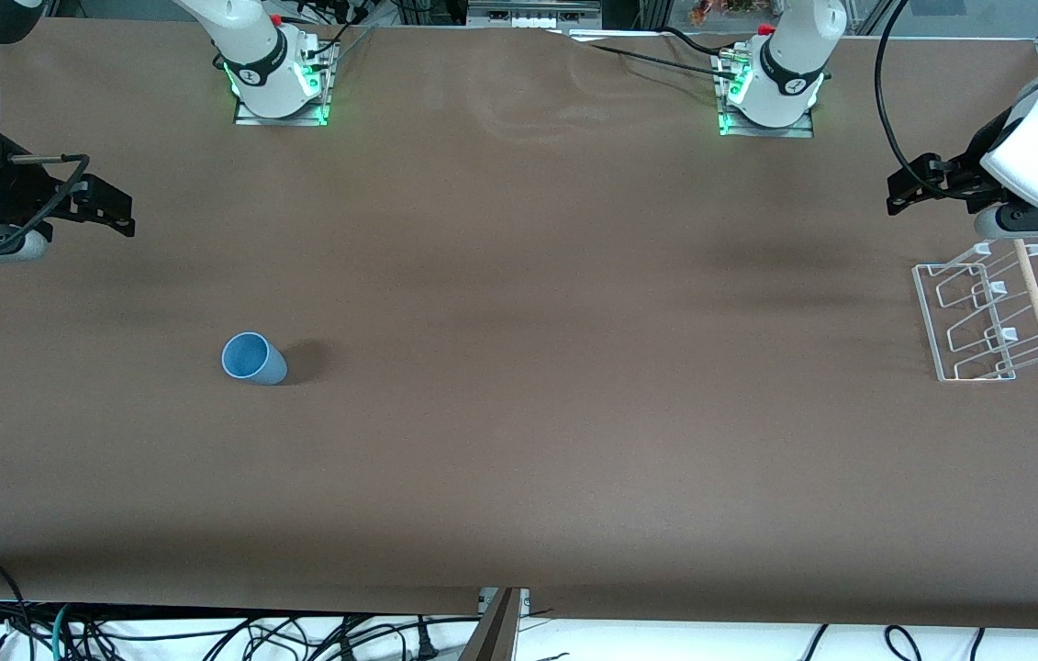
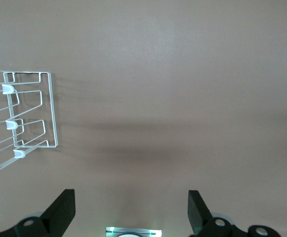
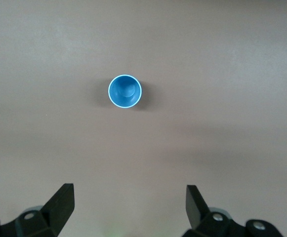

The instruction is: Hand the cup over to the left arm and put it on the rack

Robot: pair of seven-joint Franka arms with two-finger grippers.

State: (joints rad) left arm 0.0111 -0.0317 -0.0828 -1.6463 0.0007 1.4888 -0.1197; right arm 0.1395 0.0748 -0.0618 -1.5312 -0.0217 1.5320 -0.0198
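The cup [image 1: 252, 358] is a small light-blue tumbler that stands upright, mouth up, on the brown table toward the right arm's end. In the right wrist view I look straight down into the cup [image 3: 125, 91]. My right gripper [image 1: 87, 207] hangs open and empty over bare table at that end, apart from the cup; its jaws [image 3: 129, 205] stand wide. The rack [image 1: 927, 317] of thin white loops carries a wooden dowel [image 1: 1037, 303] at the left arm's end. My left gripper [image 1: 927, 184] hovers open and empty over the table beside the rack [image 2: 53, 118].
Both arm bases [image 1: 280, 83] [image 1: 766, 92] glow green along the table's back edge. Cables lie on the floor below the table's front edge [image 1: 519, 601]. A wide stretch of bare brown tabletop [image 1: 574, 367] lies between cup and rack.
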